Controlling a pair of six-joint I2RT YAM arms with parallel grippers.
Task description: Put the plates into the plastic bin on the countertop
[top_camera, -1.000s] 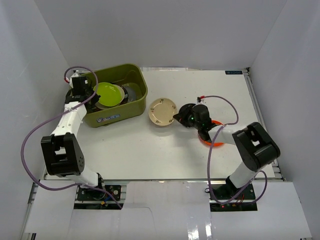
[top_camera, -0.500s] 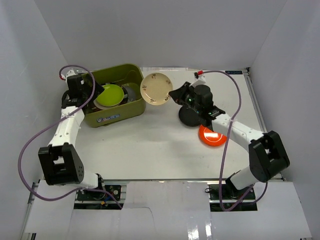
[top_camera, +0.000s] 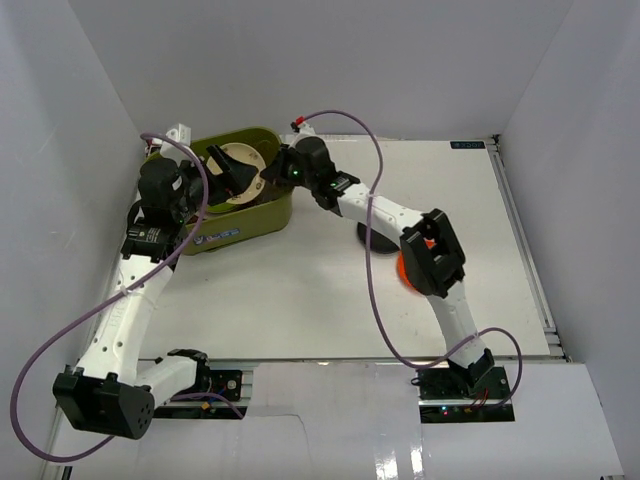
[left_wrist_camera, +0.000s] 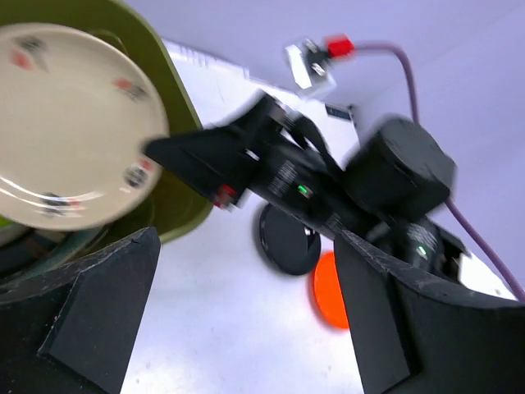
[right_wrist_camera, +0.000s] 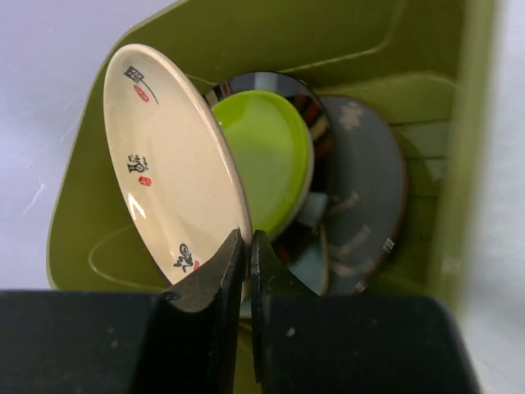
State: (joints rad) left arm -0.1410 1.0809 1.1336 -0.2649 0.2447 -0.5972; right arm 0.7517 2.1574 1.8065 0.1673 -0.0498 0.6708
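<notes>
**Reference landmark:** the plastic bin (top_camera: 238, 230), an olive-green rectangular tub of smooth moulded plastic with rounded corners and a small label on its near wall. It stands on the flat white countertop (top_camera: 300, 300).

**Right gripper** (right_wrist_camera: 246, 246): the two black fingers are pressed almost together and pinch the rim of the cream plate (right_wrist_camera: 168, 160). The arm reaches across the bin's right wall.

**Cream plate:** a round, glossy, shallow dish with small black and red marks spaced around its border. It is held on edge, steeply tilted, inside the mouth of the bin. Whether it touches the plates below cannot be determined.

**Contents of the bin:**
- The lime green plate (right_wrist_camera: 267, 156), round and smooth, leans just behind the cream plate.
- A glossy dark plate (right_wrist_camera: 310, 115) shows as a rim around the green one.
- The grey patterned plate (right_wrist_camera: 365, 193), matte with pale markings, lies against the bin's inner wall.

**Left gripper** (left_wrist_camera: 246, 267): the jaws are spread wide and hold nothing. It is positioned at the bin's left side, facing across the bin.

**Outside the bin, to its right on the countertop:**
- The black plate (left_wrist_camera: 287, 242), round and flat-lying.
- The orange-red plate (left_wrist_camera: 328, 291), just beyond the black one and further from the bin.
</notes>
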